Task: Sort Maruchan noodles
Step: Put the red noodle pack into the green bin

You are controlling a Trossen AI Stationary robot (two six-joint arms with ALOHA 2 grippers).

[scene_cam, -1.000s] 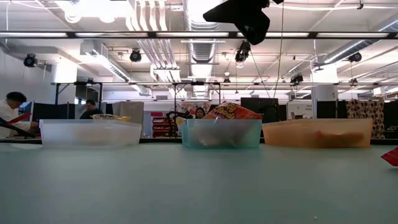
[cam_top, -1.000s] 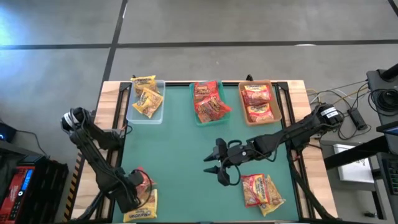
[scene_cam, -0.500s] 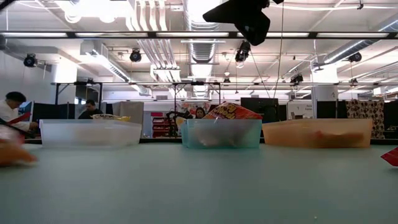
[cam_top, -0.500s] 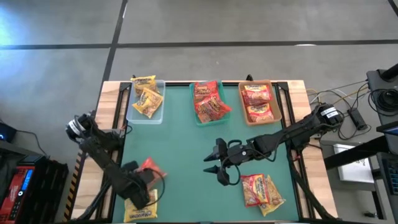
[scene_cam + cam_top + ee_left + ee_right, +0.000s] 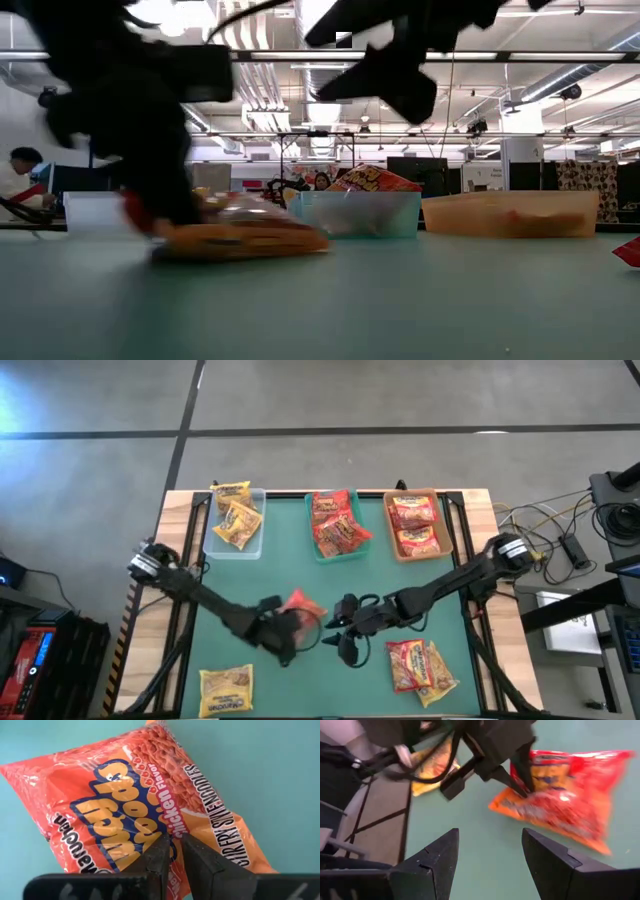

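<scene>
left gripper [image 5: 287, 632] pinching orange-red packet [image 5: 303, 603] (mid-table) | right gripper [image 5: 340, 632] beside, fingers spread

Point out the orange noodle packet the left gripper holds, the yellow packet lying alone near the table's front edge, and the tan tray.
Orange crinkly plastic noodle packet [image 5: 150, 800], left wrist view, on its printed logo.
Yellow plastic noodle packet [image 5: 226, 688], high view, its middle.
Tan rectangular plastic tray [image 5: 470, 216], low view, its front wall.
</scene>
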